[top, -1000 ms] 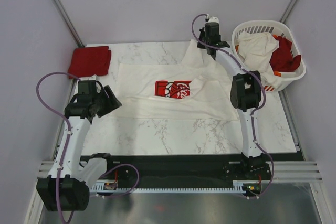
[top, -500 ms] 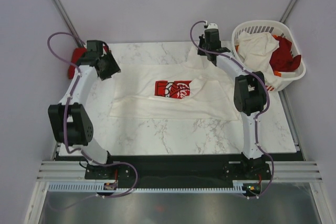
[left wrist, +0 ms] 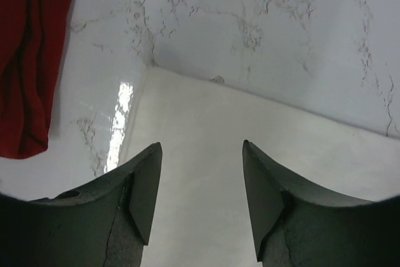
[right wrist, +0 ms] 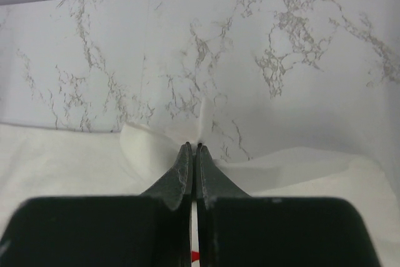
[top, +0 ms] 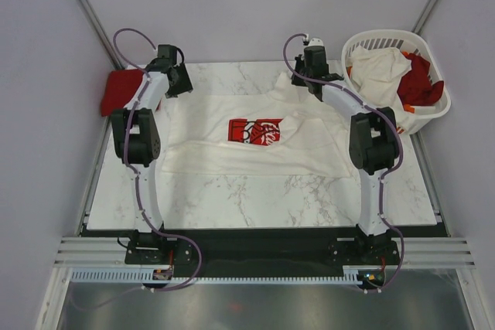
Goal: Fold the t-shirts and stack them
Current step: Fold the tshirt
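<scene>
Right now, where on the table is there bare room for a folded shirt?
Widest: the marble tabletop strip nearside of the spread cream-white t-shirt. A narrower strip lies beyond it. Crowded: folded red t-shirt far left, white slatted plastic basket far right.

The right tool (right wrist: pixel 193 147) pinches a fold of cream t-shirt (right wrist: pixel 62 161) over the marble table (right wrist: pixel 262 35).

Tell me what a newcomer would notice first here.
A cream t-shirt with a red graphic lies spread across the middle of the marble table. The right pincer is shut on its far edge, and the left pincer stands open over its far-left corner. A folded red t-shirt lies far left; a white basket of clothes sits far right.
</scene>
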Robot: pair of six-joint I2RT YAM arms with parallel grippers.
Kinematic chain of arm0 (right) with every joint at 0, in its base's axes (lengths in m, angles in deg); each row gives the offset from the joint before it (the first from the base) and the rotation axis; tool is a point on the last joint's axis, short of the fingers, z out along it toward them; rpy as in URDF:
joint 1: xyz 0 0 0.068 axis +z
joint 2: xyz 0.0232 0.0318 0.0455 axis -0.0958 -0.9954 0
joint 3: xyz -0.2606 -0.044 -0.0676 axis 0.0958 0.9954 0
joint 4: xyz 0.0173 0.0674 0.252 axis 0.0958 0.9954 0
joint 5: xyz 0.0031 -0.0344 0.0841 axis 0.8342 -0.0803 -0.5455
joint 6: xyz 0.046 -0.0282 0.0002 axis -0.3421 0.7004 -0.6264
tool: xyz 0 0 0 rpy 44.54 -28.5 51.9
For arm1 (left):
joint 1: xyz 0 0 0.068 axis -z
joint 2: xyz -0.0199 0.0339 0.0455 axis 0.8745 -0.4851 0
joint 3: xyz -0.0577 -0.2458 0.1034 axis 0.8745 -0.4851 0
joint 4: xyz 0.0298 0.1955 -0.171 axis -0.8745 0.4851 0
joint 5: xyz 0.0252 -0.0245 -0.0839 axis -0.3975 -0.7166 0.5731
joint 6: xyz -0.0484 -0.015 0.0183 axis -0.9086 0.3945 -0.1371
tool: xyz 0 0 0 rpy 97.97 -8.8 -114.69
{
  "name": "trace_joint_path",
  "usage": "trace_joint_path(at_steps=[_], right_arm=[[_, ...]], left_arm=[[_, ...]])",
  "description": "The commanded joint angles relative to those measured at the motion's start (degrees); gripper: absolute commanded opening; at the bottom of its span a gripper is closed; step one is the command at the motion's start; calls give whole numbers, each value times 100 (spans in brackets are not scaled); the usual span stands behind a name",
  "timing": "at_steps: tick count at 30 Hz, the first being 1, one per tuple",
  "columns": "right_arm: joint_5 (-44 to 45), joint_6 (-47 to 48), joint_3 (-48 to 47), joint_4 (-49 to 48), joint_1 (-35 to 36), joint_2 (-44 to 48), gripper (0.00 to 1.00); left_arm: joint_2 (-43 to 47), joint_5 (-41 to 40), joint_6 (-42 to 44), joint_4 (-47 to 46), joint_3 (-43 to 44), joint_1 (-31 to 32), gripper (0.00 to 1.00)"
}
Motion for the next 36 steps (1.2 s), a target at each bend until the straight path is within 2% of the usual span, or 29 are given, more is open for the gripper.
trace_joint_path(at_steps=[1,5,8,16,21,28,31,33,34,36], right_arm=[[-375,-311,441,-335,18,618,0],[-533,-417,944,-555,18,864,0],[-533,-417,1032,-520,18,873,0],[-454,-355,953,-477,18,856,0],[-436,-355,944,-433,1,864,0],[-419,-311,988,-389,-26,900,0],[-419,-311,988,-380,-35,873,0],[-419,-302,962,-371,-35,847,0],[-419,-302,953,-362,-52,838,0],[-419,-320,927,-371,-43,812,0]], left_arm=[[-326,-284,625,-90,782,-15,62],[-677,-267,836,15,1152,-50,69],[-853,-250,854,42,1311,-112,70],[-1301,-56,942,182,1495,-147,68],[-1486,-398,898,314,1609,-147,67],[-1838,-153,977,350,1952,-182,64],[-1952,-109,1074,350,2119,-182,59],[-2013,-65,1100,341,2154,-191,49],[-2031,-47,1100,349,2155,-191,44],[-2075,101,1083,350,2146,-191,21]])
